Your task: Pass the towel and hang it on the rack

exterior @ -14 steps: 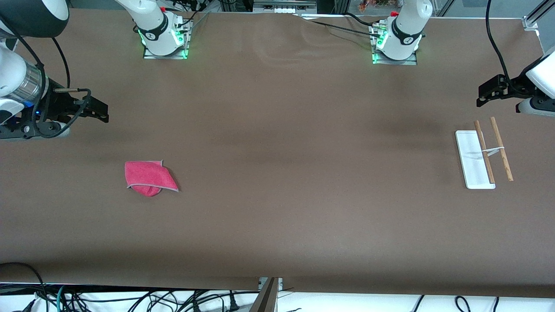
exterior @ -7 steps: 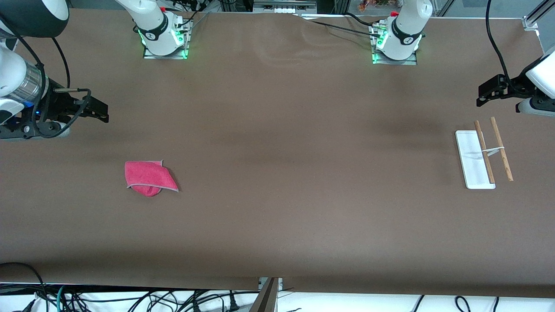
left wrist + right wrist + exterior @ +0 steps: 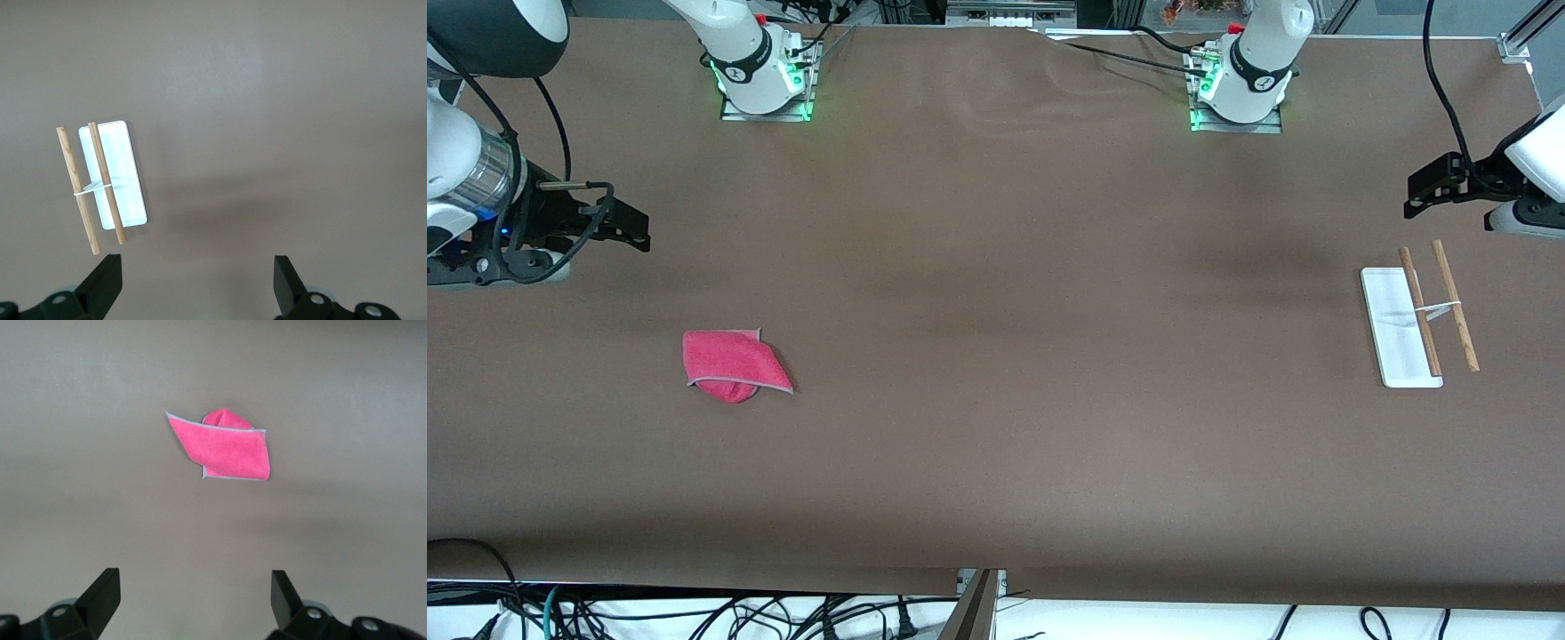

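On the brown surface (image 3: 996,356) the towel (image 3: 733,365) lies folded toward the right arm's end, well apart from the rack (image 3: 1416,319), both tools wide and empty, the right tool (image 3: 193,600) likely next to descend and pinch it while the left tool (image 3: 197,283) waits near the rack.

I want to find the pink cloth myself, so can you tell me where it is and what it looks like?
Look at the big brown table, toward the right arm's end. The towel lies flat there, folded over itself, with nothing touching it. It is the only bright pink thing, with a thin grey edge; the rack at the left arm's end is white and wooden.
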`<move>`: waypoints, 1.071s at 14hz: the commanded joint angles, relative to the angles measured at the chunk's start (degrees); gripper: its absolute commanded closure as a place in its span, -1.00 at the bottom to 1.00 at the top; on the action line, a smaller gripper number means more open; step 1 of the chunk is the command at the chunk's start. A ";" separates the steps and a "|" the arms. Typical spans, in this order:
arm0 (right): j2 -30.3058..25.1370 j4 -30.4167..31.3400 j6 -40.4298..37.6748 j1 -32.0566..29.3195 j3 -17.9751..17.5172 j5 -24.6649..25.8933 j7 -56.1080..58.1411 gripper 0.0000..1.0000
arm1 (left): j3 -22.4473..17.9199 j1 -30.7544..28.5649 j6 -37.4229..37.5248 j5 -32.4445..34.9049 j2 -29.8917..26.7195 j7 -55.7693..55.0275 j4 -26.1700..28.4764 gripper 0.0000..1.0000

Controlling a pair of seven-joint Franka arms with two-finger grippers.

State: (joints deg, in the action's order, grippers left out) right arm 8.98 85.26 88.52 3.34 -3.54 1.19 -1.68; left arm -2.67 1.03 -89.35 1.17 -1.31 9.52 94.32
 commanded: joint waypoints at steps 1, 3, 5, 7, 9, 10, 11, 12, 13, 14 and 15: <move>2.70 0.35 -0.45 0.61 -1.29 -0.13 0.37 -1.00 | 0.39 -0.42 1.02 1.12 0.08 0.06 -0.90 -1.00; 6.73 0.18 3.22 3.60 -1.29 -0.14 0.45 -1.00 | 0.39 -0.42 1.55 1.12 0.08 0.15 -0.90 -1.00; 11.12 0.26 8.49 6.58 -1.29 0.13 0.54 -1.00 | 0.39 -0.42 1.64 1.12 0.08 0.15 -0.90 -1.00; 15.78 0.26 13.59 7.91 -1.29 0.31 1.76 -1.00 | 0.39 -0.42 1.64 1.12 0.08 0.23 -0.90 -1.00; 19.92 0.17 18.60 8.00 -1.29 0.22 5.18 -1.00 | 0.39 -0.42 1.64 1.12 0.08 -0.03 -0.90 -1.00; 21.68 0.17 20.71 8.00 -1.29 0.30 7.02 -1.00 | 0.47 -0.42 1.64 1.12 0.08 -0.12 -0.90 -1.00; 23.17 0.17 22.39 8.00 -1.29 0.39 7.91 -1.00 | 0.47 -0.42 1.64 1.12 0.08 -0.20 -0.90 -1.00; 24.84 0.17 24.14 8.00 -1.29 0.57 8.96 -1.00 | 0.47 -0.42 1.64 1.12 0.08 -0.03 -0.90 -1.00; 26.25 0.17 25.90 8.00 -1.20 0.66 10.63 -1.00 | 0.39 -0.42 1.64 1.03 0.08 0.15 -0.90 -1.00; 27.48 0.09 26.88 8.00 -1.20 0.66 12.56 -0.99 | 0.39 -0.42 1.64 1.03 0.08 0.15 -0.90 -1.00; 28.36 0.09 27.06 7.92 -1.20 0.66 14.23 -0.99 | 0.39 -0.42 1.64 1.03 0.08 0.15 -0.90 -1.00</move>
State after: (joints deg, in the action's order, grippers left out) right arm 35.67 86.34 114.77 11.46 -4.56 1.19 9.18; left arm -2.67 1.02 -88.69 1.17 -1.31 9.52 94.31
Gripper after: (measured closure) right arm 0.000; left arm 0.000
